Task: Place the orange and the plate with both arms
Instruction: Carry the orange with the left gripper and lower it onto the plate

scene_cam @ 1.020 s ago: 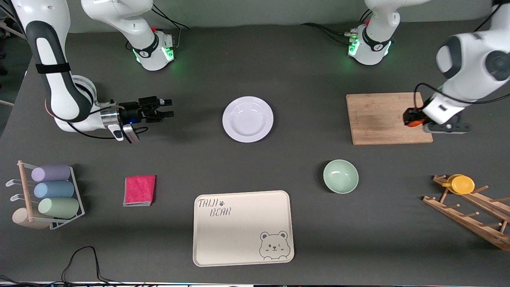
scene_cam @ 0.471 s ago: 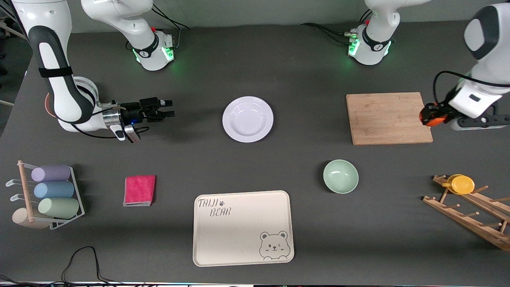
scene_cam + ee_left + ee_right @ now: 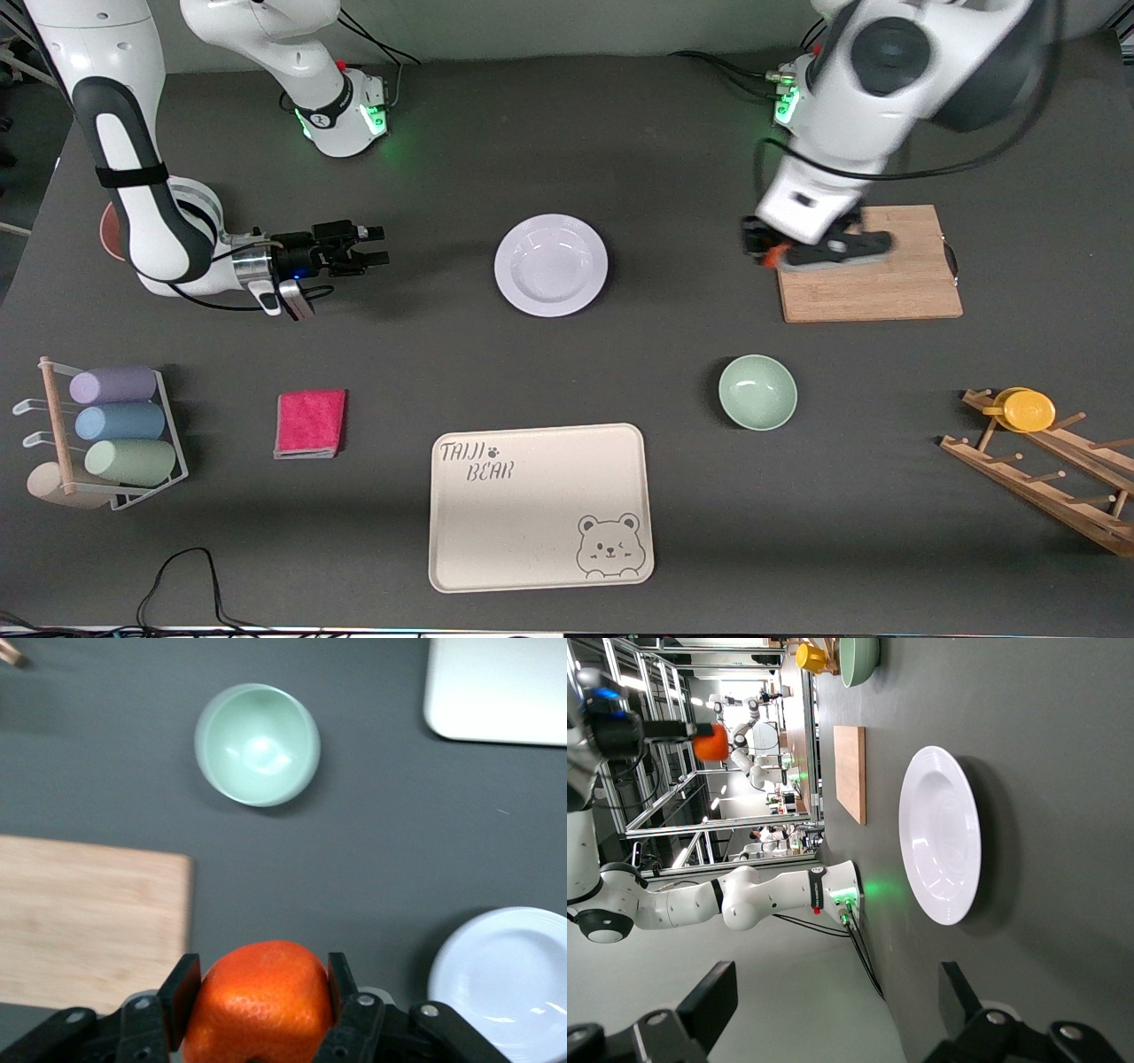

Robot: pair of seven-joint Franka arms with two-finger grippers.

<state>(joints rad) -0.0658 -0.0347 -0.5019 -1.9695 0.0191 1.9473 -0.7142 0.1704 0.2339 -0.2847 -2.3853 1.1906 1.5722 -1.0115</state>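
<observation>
The orange [image 3: 259, 1001] is clamped between the black fingers of my left gripper [image 3: 259, 992], which is shut on it. In the front view only a sliver of the orange [image 3: 773, 256] shows under the left gripper [image 3: 762, 251], in the air over the edge of the wooden cutting board [image 3: 886, 283] that faces the plate. The white plate [image 3: 551, 264] lies flat at mid-table and has nothing on it. My right gripper [image 3: 376, 245] hangs low toward the right arm's end of the table, open, fingers pointing at the plate [image 3: 939, 846] and apart from it.
A pale green bowl [image 3: 757, 392] and a cream bear tray [image 3: 540, 505] lie nearer the front camera than the plate. A pink cloth [image 3: 310, 423] and a rack of cups [image 3: 106, 434] sit toward the right arm's end. A wooden rack holds a yellow cup [image 3: 1028, 409].
My left arm has swung the orange from the cutting board's outer end, across the board, to its edge facing the plate. The right gripper has barely shifted.
</observation>
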